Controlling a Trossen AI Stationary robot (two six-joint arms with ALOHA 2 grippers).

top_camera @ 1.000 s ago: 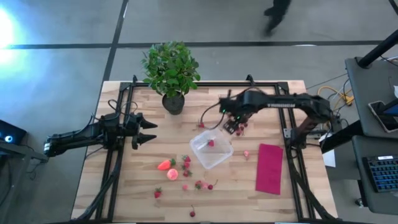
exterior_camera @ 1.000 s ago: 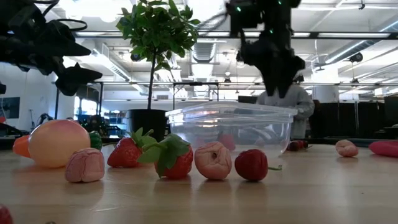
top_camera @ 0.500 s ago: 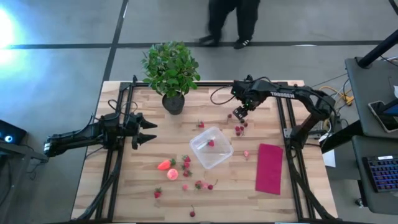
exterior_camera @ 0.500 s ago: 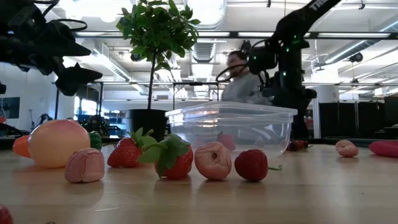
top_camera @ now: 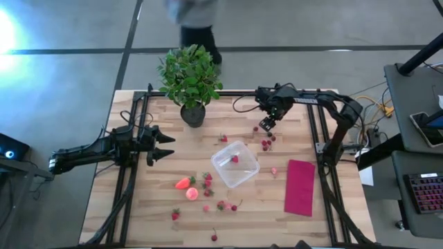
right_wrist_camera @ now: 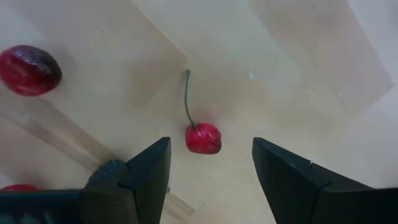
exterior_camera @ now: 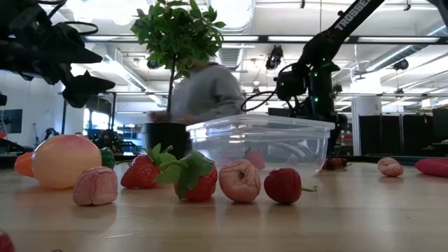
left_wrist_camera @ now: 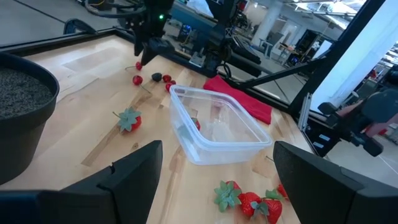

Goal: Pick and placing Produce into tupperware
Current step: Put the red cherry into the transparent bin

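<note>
The clear tupperware [top_camera: 235, 163] sits mid-table with one red fruit [top_camera: 234, 159] inside. Produce lies loose around it: an orange-red strawberry [top_camera: 183, 183], a round pink-orange fruit [top_camera: 192, 194] and small red berries [top_camera: 208, 181] on its near left, more berries [top_camera: 266, 144] on its far right. My right gripper [top_camera: 266, 125] points down, open, far right of the tupperware. In the right wrist view a stemmed red cherry [right_wrist_camera: 203, 138] lies on the wood between its fingers [right_wrist_camera: 211, 168], untouched. My left gripper [top_camera: 165, 145] waits open at the table's left.
A potted plant [top_camera: 191, 79] stands at the far edge, left of my right gripper. A flat magenta cloth [top_camera: 300, 187] lies near the right edge. A person [top_camera: 194, 14] walks behind the table. Black frame rails [top_camera: 315, 138] run along both sides.
My right gripper has moved from beside the tupperware's far right corner toward the table's far edge and down, and now stands low over the cherry. The person behind the table has walked toward the left.
</note>
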